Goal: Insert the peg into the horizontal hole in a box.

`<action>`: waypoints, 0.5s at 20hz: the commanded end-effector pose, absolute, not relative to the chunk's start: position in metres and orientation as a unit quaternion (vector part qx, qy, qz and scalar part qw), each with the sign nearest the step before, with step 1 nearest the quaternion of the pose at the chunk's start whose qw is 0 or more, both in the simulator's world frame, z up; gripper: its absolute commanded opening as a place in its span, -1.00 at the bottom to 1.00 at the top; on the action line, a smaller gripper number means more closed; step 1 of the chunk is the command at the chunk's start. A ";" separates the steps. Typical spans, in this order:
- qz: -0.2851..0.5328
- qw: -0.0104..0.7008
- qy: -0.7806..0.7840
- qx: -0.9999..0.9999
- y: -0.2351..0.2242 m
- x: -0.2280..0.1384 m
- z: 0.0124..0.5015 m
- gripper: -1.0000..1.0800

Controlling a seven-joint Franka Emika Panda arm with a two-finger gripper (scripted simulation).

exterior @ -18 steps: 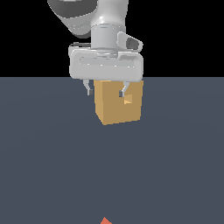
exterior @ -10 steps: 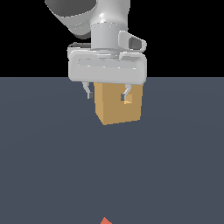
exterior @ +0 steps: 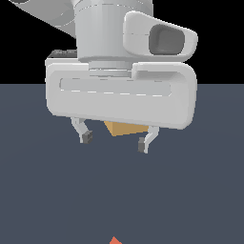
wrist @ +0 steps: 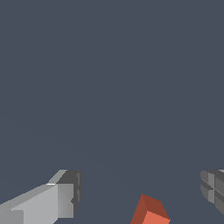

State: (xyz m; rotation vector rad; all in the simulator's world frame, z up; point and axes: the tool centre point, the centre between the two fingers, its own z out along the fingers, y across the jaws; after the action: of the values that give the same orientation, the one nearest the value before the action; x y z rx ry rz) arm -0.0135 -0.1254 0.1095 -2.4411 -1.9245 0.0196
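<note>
The grey two-fingered tool (exterior: 114, 141) is held wide open with nothing in it. The little square stick with an orange-red end (exterior: 114, 240) is seen lying on the dark bench (exterior: 200, 200), near the tool. The tan-orange cube (exterior: 125, 128) is mostly hidden behind it. The stick looks light and stiff, best gripped around its middle

Dark grey floor (exterior: 43, 200), box (exterior: 125, 128), peg (exterior: 114, 240) on it
</note>
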 end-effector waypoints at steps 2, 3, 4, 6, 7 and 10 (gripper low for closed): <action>0.005 0.010 -0.569 -0.822 -0.198 -0.026 0.094 0.92; 0.005 0.009 -0.556 -0.831 -0.216 -0.031 0.091 0.92; 0.004 0.007 -0.544 -0.839 -0.232 -0.036 0.087 0.92; 0.004 0.005 -0.523 -0.852 -0.260 -0.045 0.081 0.92; 0.003 0.004 -0.513 -0.858 -0.272 -0.049 0.078 0.92; 0.002 0.002 -0.490 -0.872 -0.302 -0.061 0.072 0.92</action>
State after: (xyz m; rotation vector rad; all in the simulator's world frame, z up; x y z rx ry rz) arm -0.0558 -0.2877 0.0752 -2.7131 -1.5719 0.0096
